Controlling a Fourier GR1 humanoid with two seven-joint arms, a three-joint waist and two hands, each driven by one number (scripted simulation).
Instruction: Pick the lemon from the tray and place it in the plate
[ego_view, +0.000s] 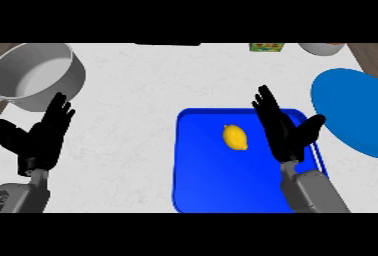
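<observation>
Right hand (284, 131) open, fingers straight, over the blue tray (193, 190) at centre right, just beside the lemon (235, 137); left hand (46, 134) rests open at left; the round lemon may roll aside if nudged before fingers close; blue plate (347, 107) waits at right edge.

Light was even and bright, no clear source. White counter (148, 150) looked flat, w/ no glare. Blue tray (214, 195) showed a soft, paler sheen toward its left side; no hard shadows on it. Grey pot (40, 75), far left of tray, was shaded inside. No edge distortion seen.
</observation>
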